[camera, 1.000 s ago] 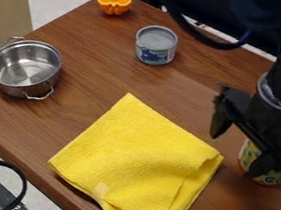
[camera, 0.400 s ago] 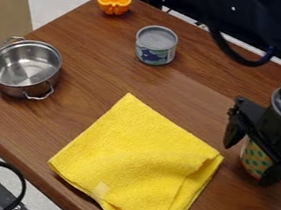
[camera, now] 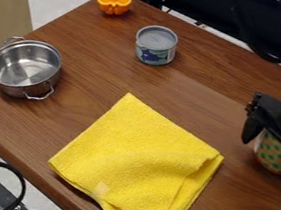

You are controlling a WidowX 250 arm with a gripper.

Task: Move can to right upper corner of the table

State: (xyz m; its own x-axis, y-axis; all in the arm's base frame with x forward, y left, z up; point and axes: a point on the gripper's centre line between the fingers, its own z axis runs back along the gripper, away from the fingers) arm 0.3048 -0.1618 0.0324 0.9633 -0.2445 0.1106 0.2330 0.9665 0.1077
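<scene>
The patterned can (camera: 273, 149) lies between the jaws, which seem closed on it, though partly hidden.

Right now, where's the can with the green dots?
The dotted can is toward the camera view's right edge, right at the gripper, to the right of the yellow cloth.

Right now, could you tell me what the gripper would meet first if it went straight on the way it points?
Heading downward, the gripper would probably meet the patterned can first, or the table if it already surrounds the can; depth is unclear here.
</scene>
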